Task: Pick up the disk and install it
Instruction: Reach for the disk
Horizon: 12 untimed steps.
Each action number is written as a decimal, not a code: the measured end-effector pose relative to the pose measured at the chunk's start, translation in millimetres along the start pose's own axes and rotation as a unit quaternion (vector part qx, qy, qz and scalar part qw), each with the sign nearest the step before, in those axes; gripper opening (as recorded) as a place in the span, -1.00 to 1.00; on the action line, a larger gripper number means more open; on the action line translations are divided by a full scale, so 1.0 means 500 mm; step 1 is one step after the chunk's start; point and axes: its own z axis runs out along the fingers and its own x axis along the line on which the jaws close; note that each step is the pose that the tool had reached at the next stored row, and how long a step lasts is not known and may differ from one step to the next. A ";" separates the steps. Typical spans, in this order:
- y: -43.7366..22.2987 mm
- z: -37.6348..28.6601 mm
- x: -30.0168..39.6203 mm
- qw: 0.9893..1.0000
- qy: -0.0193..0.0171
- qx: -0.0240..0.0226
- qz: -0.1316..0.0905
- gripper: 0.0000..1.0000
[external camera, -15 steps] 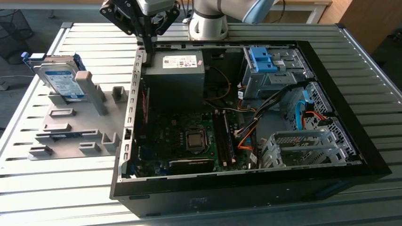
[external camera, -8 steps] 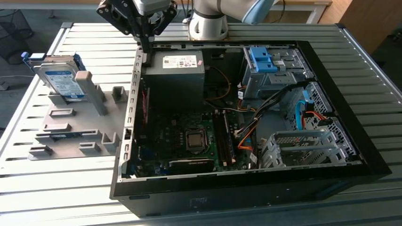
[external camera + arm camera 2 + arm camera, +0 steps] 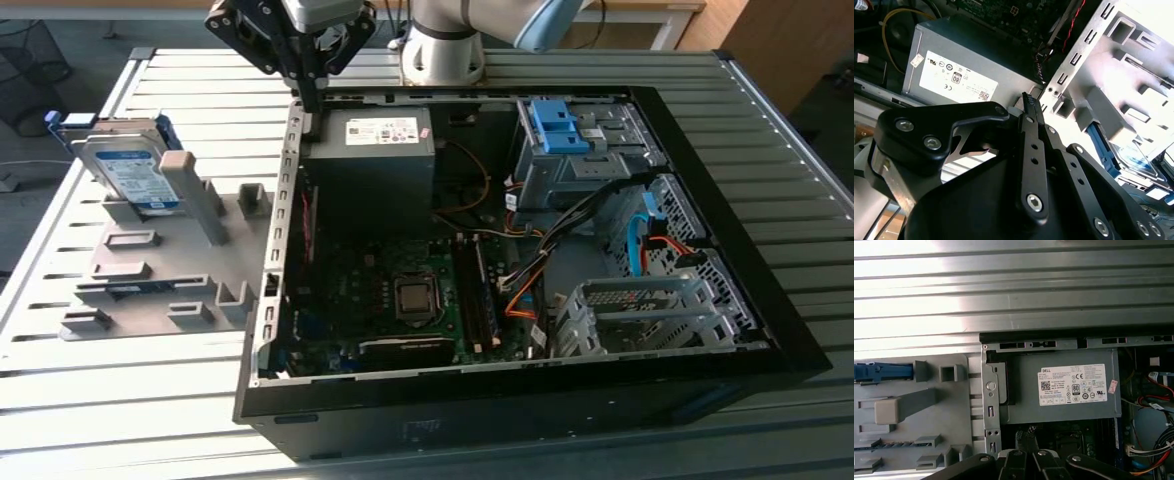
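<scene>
While the disk (image 3: 131, 170) stood in the grey rack (image 3: 174, 290) on the desk (image 3: 134, 400), the pincer (image 3: 310, 120) hung pressed together, holding nothing, above the open computer case's (image 3: 287, 200) rim.

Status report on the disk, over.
Gripper shut, empty, over edge of computer case beside grey power-supply box. Silver hard drive with blue rails stands ungripped in grey holder, exterior view's left. Grey post stands beside it.
</scene>
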 end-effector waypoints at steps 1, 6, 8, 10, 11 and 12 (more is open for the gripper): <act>0.000 0.000 0.000 1.000 0.000 0.000 0.000 -0.79; -0.001 0.000 0.013 1.000 0.000 0.000 0.000 -0.79; -0.001 0.000 0.014 1.000 0.000 0.000 0.000 -0.79; -0.001 0.001 0.016 1.000 0.000 0.000 0.000 -0.79; -0.001 0.001 0.016 1.000 0.000 0.000 0.000 -0.79; -0.001 0.001 0.017 1.000 0.000 0.000 0.000 -0.79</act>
